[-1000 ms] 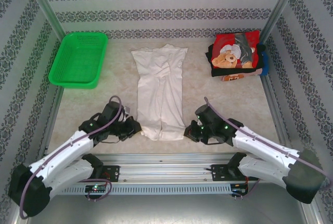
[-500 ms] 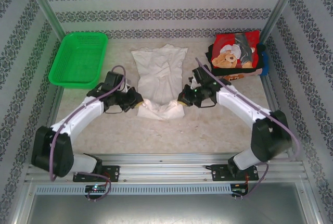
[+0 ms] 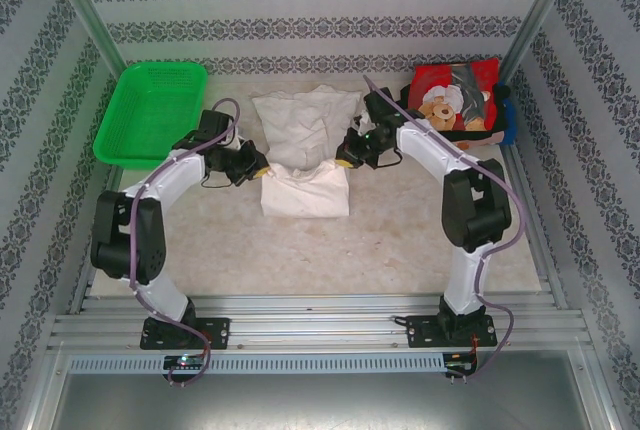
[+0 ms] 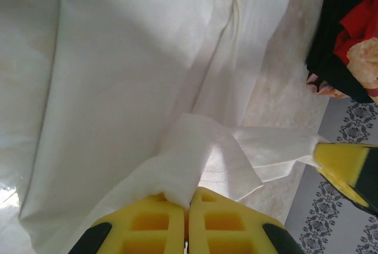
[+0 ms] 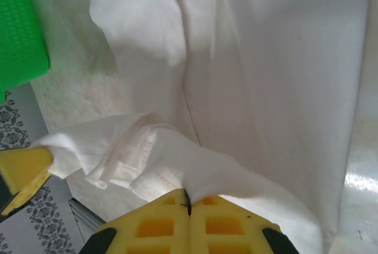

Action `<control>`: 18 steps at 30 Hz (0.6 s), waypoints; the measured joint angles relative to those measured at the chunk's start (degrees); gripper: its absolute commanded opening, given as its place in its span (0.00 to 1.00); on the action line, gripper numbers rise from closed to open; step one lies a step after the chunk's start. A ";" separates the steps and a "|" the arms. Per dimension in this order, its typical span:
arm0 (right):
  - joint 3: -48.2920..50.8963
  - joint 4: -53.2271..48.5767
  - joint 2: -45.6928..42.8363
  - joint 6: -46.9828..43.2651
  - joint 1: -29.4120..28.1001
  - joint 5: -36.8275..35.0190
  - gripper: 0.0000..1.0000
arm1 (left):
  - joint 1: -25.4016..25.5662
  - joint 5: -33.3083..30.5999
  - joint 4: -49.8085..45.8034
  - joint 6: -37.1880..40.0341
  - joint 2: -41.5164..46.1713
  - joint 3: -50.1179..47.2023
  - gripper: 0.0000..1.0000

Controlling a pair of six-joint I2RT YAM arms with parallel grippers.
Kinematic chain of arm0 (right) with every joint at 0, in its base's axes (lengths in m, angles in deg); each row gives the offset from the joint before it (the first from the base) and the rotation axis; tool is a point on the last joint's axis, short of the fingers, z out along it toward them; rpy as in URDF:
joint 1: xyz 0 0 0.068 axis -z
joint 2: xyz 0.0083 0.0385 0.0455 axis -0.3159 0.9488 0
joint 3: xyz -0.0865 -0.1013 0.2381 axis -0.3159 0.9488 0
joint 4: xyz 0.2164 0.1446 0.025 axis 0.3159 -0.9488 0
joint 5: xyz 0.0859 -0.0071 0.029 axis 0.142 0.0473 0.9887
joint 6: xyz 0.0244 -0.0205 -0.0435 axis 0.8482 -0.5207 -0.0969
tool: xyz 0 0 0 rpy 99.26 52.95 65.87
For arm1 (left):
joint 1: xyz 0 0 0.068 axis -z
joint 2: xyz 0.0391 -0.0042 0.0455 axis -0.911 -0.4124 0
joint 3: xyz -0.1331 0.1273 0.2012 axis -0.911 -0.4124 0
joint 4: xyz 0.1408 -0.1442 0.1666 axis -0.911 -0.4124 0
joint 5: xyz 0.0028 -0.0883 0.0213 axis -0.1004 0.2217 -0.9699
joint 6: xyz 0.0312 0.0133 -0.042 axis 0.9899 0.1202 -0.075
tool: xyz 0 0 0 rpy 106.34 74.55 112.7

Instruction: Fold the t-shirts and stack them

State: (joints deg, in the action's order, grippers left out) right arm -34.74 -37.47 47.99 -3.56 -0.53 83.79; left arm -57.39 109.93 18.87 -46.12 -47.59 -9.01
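White t-shirt lay in the middle of the worktop in the top view. Its long axis ran from the near side toward the back wall, and its wider end pointed at that wall. The near part lay doubled over, with the fold line crosswise at the near end. The left pincer sat at the shirt's left edge and the right pincer at its right edge. They stood roughly opposite each other about halfway along the cloth, with the shirt between them. A stack of folded t-shirts, a red teddy-bear print on top, stood in the far right corner, apart from the white one. A green basket sat at the far left.

In the left wrist view, the left pincer had its yellow fingers pressed together on a pinch of white cloth. A raised band of fabric stretched from there across to the right pincer, whose yellow tip held the other end. The rest of the white t-shirt spread flat beyond and below the band. The stack of folded t-shirts lay at the far right.

In the right wrist view, the right pincer was likewise closed tight on a fold of the shirt's edge. The bunched hem ran leftward to the left pincer. The white t-shirt lay smooth ahead of the fingers, with the green basket at the upper left.
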 measured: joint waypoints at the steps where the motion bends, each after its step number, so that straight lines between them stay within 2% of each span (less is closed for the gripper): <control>1: -1.40 -0.48 0.87 -0.33 0.11 0.00 0.00 | -0.15 0.22 0.28 0.20 -1.14 0.63 0.08; 6: -5.70 -1.62 3.78 -0.96 1.20 -0.02 0.00 | -0.85 1.16 1.51 0.96 -5.79 3.67 0.08; 18: -6.84 -1.40 7.91 -0.87 2.71 -0.26 0.00 | -1.60 2.91 3.13 1.22 -14.69 12.28 0.09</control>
State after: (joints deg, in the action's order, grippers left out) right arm -41.58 -38.87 55.90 -4.44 2.18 83.53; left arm -58.99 112.84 22.00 -44.89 -62.28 3.27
